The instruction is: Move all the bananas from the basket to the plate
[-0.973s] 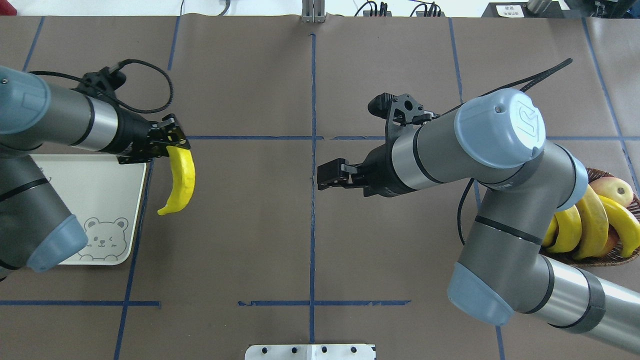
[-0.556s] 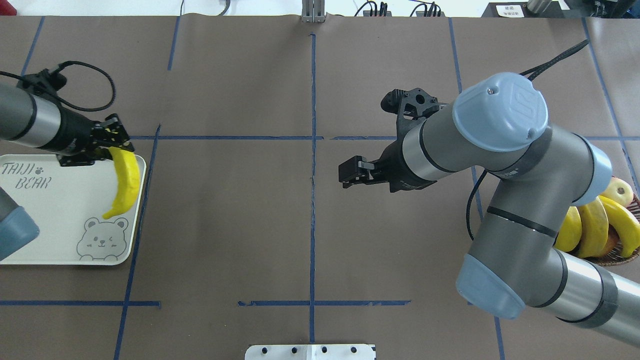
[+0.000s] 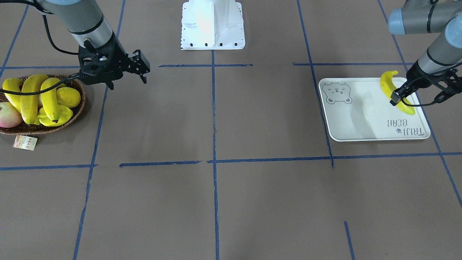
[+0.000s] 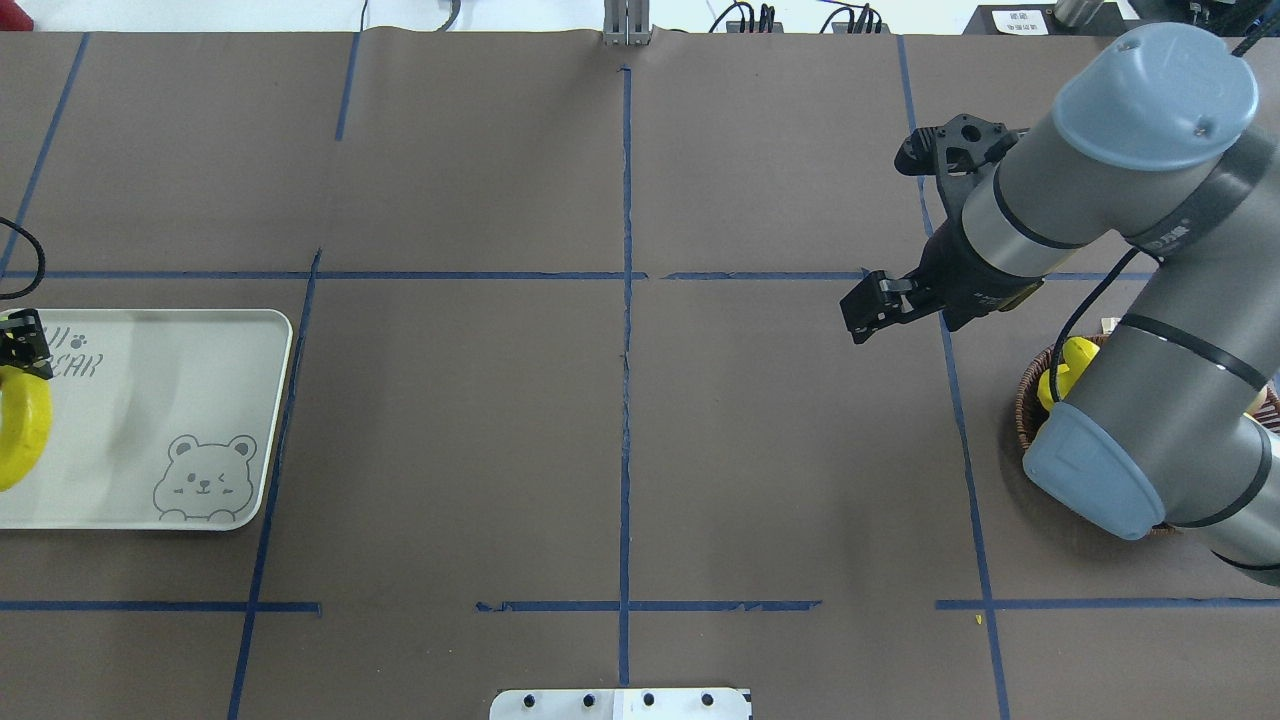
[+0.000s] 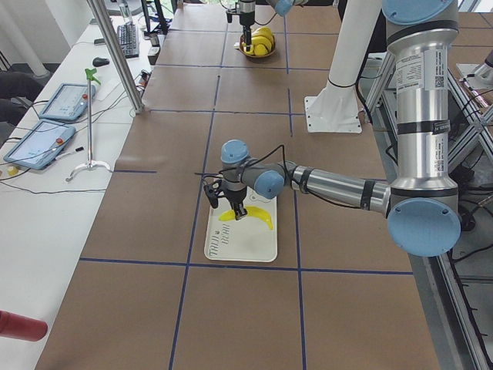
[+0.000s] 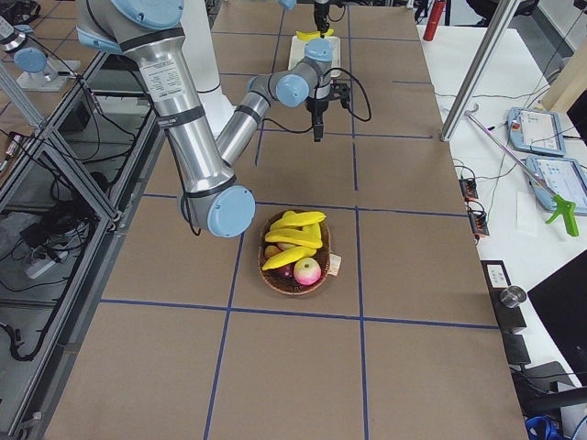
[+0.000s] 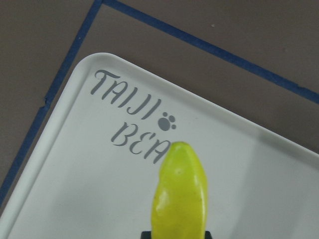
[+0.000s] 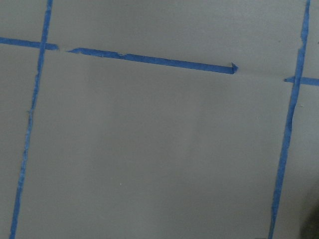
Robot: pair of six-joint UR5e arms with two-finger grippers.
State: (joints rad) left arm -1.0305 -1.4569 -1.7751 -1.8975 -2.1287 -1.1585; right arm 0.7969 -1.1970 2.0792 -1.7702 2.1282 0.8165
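Observation:
My left gripper (image 3: 398, 96) is shut on one yellow banana (image 3: 388, 85) and holds it just above the plate (image 3: 361, 119), near the lettered end. The wrist view shows the banana (image 7: 179, 194) over the plate (image 7: 75, 174) by the "BEAR" letters. Overhead, the banana (image 4: 22, 430) is at the left edge over the plate (image 4: 150, 400). Three more bananas (image 3: 29, 99) lie in the wicker basket (image 3: 77, 112). My right gripper (image 3: 142, 68) is open and empty, above the table beside the basket; overhead, the right gripper (image 4: 862, 315) is left of the basket (image 4: 1025, 400), which the right arm mostly hides.
The basket also holds a reddish apple (image 3: 7, 115) and a short yellow fruit (image 3: 68, 96). A paper tag (image 3: 25, 142) lies by the basket. The robot's white base plate (image 3: 213, 25) is at the table's robot side. Blue tape lines cross the brown table.
My left gripper has carried the banana leftward from beside the plate to over its lettered end. My right arm has swung from the table's middle back toward the basket.

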